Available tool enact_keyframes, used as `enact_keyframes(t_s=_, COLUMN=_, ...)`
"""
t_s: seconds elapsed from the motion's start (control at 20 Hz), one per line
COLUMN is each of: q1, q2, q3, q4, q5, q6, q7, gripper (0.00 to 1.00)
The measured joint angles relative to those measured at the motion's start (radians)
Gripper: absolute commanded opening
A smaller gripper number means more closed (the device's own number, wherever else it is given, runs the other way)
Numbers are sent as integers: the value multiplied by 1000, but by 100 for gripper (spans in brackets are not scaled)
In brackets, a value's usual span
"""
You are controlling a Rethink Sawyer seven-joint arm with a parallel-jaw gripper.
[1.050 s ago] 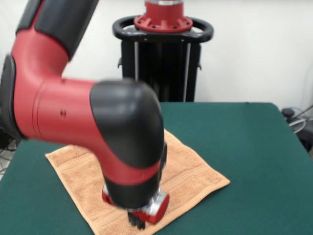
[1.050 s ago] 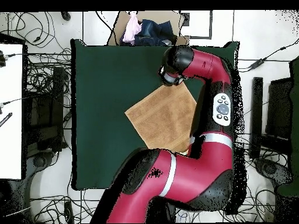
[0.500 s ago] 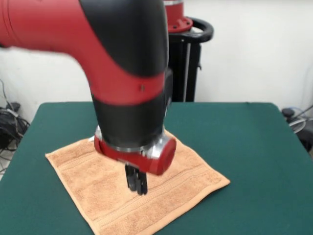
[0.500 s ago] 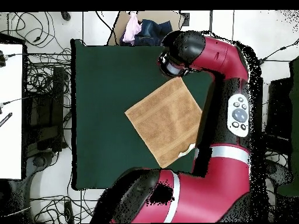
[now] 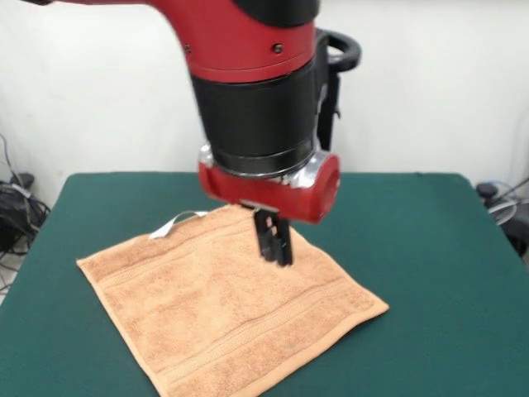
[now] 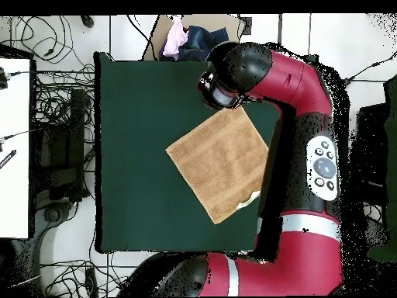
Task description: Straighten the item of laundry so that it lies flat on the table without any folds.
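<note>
towel (image 5: 227, 310) is lying spread open on the green table (image 5: 413, 248), turned like a diamond with one corner pointing toward the front camera. from both views it is looking flat: four corners are showing, the woven bands are running straight, and no fold or doubled-over edge is showing. the small white tag (image 5: 175, 222) is sticking out along the far left edge onto the cloth of the table. the gripper (image 5: 274, 245) is hanging above the towel by the near corner, clear of the fabric, with its jaws pressed together and holding nothing. by the look of it the straightening is essentially done; at most a light ripple along the surface is left, and the arm is only needing to clear away.
</note>
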Motion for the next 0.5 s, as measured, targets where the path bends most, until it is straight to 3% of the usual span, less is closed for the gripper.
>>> enact_keyframes(t_s=0.5, q1=0, q2=-61, q3=4, q4=210, q5=30, q6=-42, q7=0, gripper=0)
